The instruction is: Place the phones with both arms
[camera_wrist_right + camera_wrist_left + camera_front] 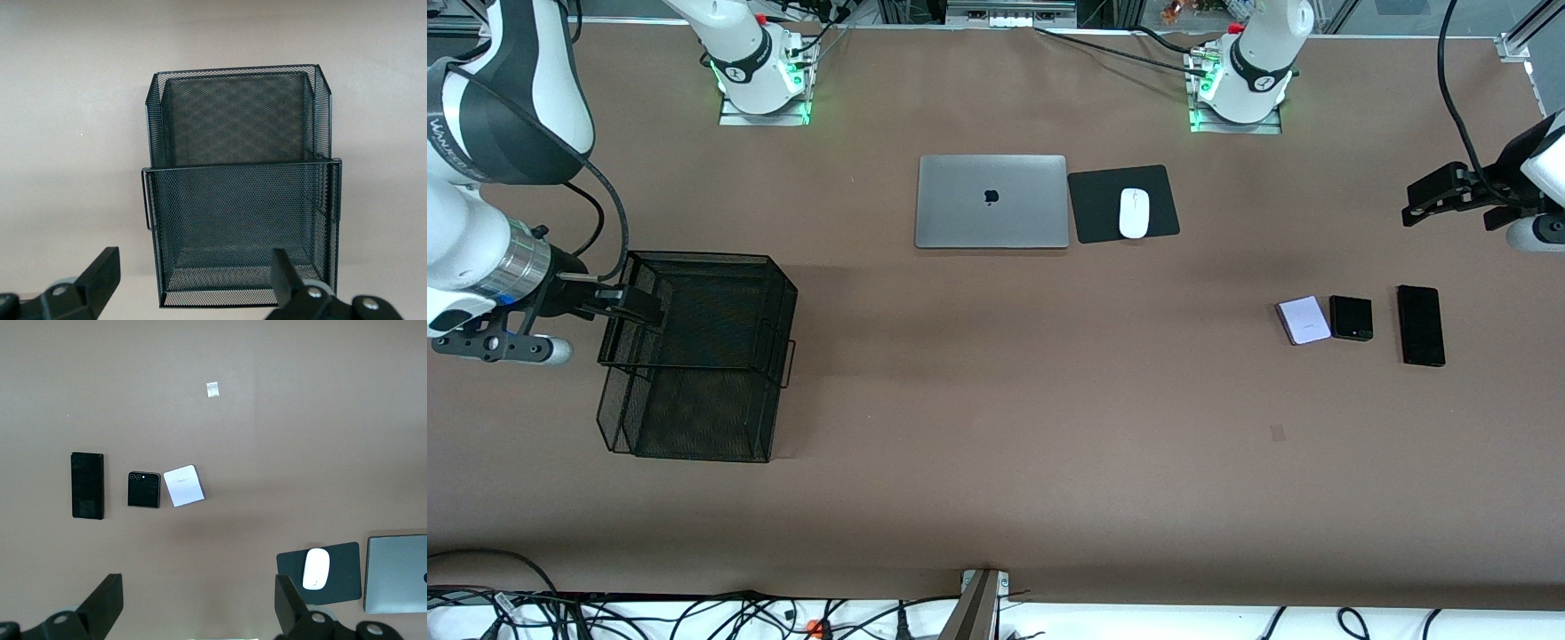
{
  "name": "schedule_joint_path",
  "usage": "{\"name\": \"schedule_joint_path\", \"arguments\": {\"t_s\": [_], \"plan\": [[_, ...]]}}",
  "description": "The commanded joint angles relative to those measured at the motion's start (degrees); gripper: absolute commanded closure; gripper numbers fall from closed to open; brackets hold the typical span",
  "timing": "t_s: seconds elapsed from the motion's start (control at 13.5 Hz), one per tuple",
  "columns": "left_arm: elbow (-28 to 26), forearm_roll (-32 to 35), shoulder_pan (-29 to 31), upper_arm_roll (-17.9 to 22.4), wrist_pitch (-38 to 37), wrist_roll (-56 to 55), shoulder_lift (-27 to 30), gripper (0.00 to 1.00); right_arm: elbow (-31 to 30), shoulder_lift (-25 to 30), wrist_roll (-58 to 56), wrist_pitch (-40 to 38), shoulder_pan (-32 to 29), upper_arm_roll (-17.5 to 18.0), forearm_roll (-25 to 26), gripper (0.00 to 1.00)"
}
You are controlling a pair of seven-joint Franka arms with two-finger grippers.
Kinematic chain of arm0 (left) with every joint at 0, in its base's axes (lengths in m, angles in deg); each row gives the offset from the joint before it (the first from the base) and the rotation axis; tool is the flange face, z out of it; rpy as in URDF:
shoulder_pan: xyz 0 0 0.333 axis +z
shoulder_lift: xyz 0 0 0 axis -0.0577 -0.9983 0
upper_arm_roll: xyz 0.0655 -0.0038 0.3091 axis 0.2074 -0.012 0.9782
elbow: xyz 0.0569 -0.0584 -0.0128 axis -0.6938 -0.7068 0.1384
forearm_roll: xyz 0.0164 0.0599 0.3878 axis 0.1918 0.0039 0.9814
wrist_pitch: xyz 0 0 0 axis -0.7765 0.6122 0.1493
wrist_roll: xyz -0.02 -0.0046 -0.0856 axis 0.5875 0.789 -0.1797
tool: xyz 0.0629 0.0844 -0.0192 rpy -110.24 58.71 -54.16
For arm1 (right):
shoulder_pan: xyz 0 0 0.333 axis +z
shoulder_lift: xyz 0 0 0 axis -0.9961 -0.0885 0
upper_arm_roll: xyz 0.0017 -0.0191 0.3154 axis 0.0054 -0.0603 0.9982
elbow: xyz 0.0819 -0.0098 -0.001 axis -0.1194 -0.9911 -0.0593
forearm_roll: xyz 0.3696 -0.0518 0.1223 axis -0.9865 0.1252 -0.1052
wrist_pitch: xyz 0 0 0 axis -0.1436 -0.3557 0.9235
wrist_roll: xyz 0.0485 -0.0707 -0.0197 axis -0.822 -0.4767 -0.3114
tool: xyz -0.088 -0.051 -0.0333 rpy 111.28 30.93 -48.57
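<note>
1. The basket (pixel 694 356) was black wire mesh.
2. The laptop (pixel 991 202) looked matt silver metal.
3. The mouse (pixel 1134 213) was glossy white.
4. The long black phone (pixel 1421 325) looked smooth.
5. The table (pixel 996 444) was matt brown.

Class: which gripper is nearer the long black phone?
Left. The left gripper hangs nearer the long black phone; the right gripper is over the mesh basket.

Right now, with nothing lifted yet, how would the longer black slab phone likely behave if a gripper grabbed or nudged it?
The longer black slab phone lies flat on the table, so it would probably slide, not roll or tip. It looks rigid and thin, leaving little edge for fingers. Its smooth dark face may be slippery.
</note>
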Motion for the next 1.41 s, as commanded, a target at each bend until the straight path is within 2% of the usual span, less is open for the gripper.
{"name": "schedule_joint_path", "arguments": {"t_s": [0.0,0.15,0.3,0.52,0.81,1.11,1.33], "plan": [[-0.5,1.1,0.1,0.0,-0.6,0.3,0.6,0.0,1.0,-0.4,0.4,-1.0,-0.9,0.7,-0.1,0.0],[-0.9,2.1,0.5,0.1,0.0,0.4,-0.1,0.0,1.0,-0.4,0.4,-0.9,-0.8,0.7,-0.1,0.0],[-0.9,6.4,0.5,-0.1,0.8,1.2,-2.8,0.0,1.0,-0.4,0.4,-0.9,-0.8,0.7,-0.1,0.0],[-3.7,9.9,0.8,-0.1,5.8,3.4,-6.9,0.0,1.0,-0.4,0.4,-0.9,-0.8,0.7,-0.1,0.0],[-11.6,11.4,3.0,-0.1,14.4,8.0,-7.8,0.0,1.0,-0.4,0.4,-0.9,-0.8,0.7,-0.1,0.0],[-23.9,11.3,5.4,-0.1,28.6,6.4,-7.1,0.0,1.0,-0.4,0.4,-0.9,-0.8,0.7,-0.1,0.0],[-31.1,11.3,5.8,-0.2,37.4,2.9,-7.0,0.0,1.0,-0.4,0.4,-0.9,-0.8,0.8,-0.1,0.0]]}}
